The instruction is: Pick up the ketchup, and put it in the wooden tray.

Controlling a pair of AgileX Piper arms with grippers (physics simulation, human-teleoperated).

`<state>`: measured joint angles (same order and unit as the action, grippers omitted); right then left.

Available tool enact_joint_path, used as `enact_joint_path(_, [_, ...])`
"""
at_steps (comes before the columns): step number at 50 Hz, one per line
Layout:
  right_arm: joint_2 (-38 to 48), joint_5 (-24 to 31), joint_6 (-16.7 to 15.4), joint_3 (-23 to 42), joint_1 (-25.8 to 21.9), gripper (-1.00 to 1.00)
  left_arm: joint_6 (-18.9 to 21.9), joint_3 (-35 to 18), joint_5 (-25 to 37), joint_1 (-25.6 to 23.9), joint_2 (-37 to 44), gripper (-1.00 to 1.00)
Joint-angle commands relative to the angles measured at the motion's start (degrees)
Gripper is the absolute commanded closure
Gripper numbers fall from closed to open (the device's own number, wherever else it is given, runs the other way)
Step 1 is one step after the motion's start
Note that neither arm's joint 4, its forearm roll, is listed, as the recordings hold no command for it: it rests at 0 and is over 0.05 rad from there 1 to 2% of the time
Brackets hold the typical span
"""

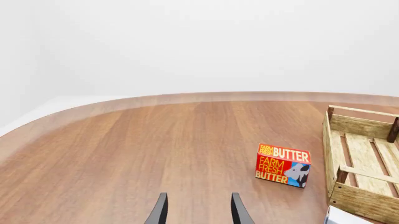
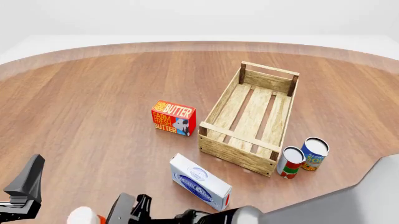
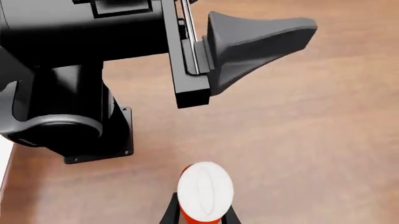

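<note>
When I look through the left wrist view, I see my left tool [image 1: 198,211] with its two dark fingers spread apart and nothing between them. Ahead of it on the brown wooden desk [image 1: 124,149] stands the red and yellow butter box [image 1: 283,165], and past that is one end of the long light-wood tray with slatted bottom [image 1: 365,156].

In the front view, the tray [image 2: 249,119] lies in the middle of the desk, with its long side running away from me and a bit to the right. Nothing is in it. The slim red-orange ketchup bottle with the white cap [image 2: 83,216] peeks in at the near edge, on the left, well apart from the tray. A blue and white box [image 2: 201,182] lies between them. Two small cans [image 2: 303,157] stand just right of the tray.

In the right wrist view, my right tool [image 3: 201,215] has its fingers on both sides of the ketchup [image 3: 204,191], just under the cap. I think it is gripping the bottle. The bottle looks upright.

So the right arm has it, and I must carry it forward and to the right.
</note>
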<state>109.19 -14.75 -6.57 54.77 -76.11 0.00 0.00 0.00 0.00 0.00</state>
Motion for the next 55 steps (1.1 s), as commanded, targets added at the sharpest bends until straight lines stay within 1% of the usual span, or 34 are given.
enact_joint_path(1, [-6.29, 1.31, -0.33, -4.42, 4.54, 1.0, 0.0, 0.0, 0.0, 0.0, 0.0, -1.0])
enact_joint_path(2, [-6.3, 1.32, -0.33, -4.42, 4.54, 1.0, 0.0, 0.0, 0.0, 0.0, 0.0, -1.0])
enact_joint_path(4, [-7.98, 3.17, -0.02, -4.15, 5.12, 1.0, 0.0, 0.0, 0.0, 0.0, 0.0, -1.0])
enact_joint_path(6, [-10.34, 4.74, -1.41, -4.27, 6.72, 1.0, 0.0, 0.0, 0.0, 0.0, 0.0, -1.0])
enact_joint_path(7, [-13.88, 9.61, -3.29, -1.94, 9.02, 1.0, 0.0, 0.0, 0.0, 0.0, 0.0, -1.0])
enact_joint_path(12, [-15.84, 13.98, -3.54, 1.61, 12.42, 1.0, 0.0, 0.0, 0.0, 0.0, 0.0, -1.0])
enact_joint_path(13, [-15.47, 25.33, -4.17, 14.94, 23.9, 1.0, 0.0, 0.0, 0.0, 0.0, 0.0, -1.0])
enact_joint_path(14, [-15.64, 25.92, -4.2, 15.6, 24.44, 1.0, 0.0, 0.0, 0.0, 0.0, 0.0, -1.0])
enact_joint_path(25, [-16.9, 29.04, -4.94, 18.55, 26.68, 1.0, 0.0, 0.0, 0.0, 0.0, 0.0, -1.0])
enact_joint_path(29, [-18.29, 30.41, -5.97, 19.97, 29.78, 1.0, 0.0, 0.0, 0.0, 0.0, 0.0, -1.0])
enact_joint_path(30, [-18.29, 30.41, -5.97, 19.97, 29.78, 1.0, 0.0, 0.0, 0.0, 0.0, 0.0, -1.0])
enact_joint_path(31, [-18.63, 30.63, -6.4, 20.13, 31.26, 1.0, 0.0, 0.0, 0.0, 0.0, 0.0, -1.0])
enact_joint_path(32, [-18.64, 30.64, -6.4, 20.13, 31.26, 1.0, 0.0, 0.0, 0.0, 0.0, 0.0, -1.0])
enact_joint_path(35, [-19.48, 30.07, -6.77, 19.54, 34.44, 1.0, 0.0, 0.0, 0.0, 0.0, 0.0, -1.0])
enact_joint_path(38, [-20.84, 28.69, -8.1, 17.79, 37.7, 1.0, 0.0, 0.0, 0.0, 0.0, 0.0, -1.0])
enact_joint_path(39, [-20.93, 28.47, -7.67, 17.42, 38.72, 1.0, 0.0, 0.0, 0.0, 0.0, 0.0, -1.0])
enact_joint_path(42, [-21.08, 27.96, -7.8, 16.59, 40.91, 1.0, 0.0, 0.0, 0.0, 0.0, 0.0, -1.0])
enact_joint_path(44, [-21.43, 27.69, -6.87, 16.13, 42.5, 1.0, 0.0, 0.0, 0.0, 0.0, 0.0, -1.0])
enact_joint_path(47, [-21.44, 26.46, -7.5, 15.07, 45.77, 1.0, 0.0, 0.0, 0.0, 0.0, 0.0, -1.0])
enact_joint_path(48, [-21.44, 26.46, -7.5, 15.06, 45.77, 1.0, 0.0, 0.0, 0.0, 0.0, 0.0, -1.0])
enact_joint_path(49, [-21.31, 26.03, -6.82, 14.8, 46.94, 1.0, 0.0, 0.0, 0.0, 0.0, 0.0, -1.0])
enact_joint_path(51, [-21.26, 25.73, -6.66, 14.49, 47.84, 1.0, 0.0, 0.0, 0.0, 0.0, 0.0, -1.0])
enact_joint_path(55, [-21.53, 24.29, -6.94, 12.99, 50.53, 1.0, 0.0, 0.0, 0.0, 0.0, 0.0, -1.0])
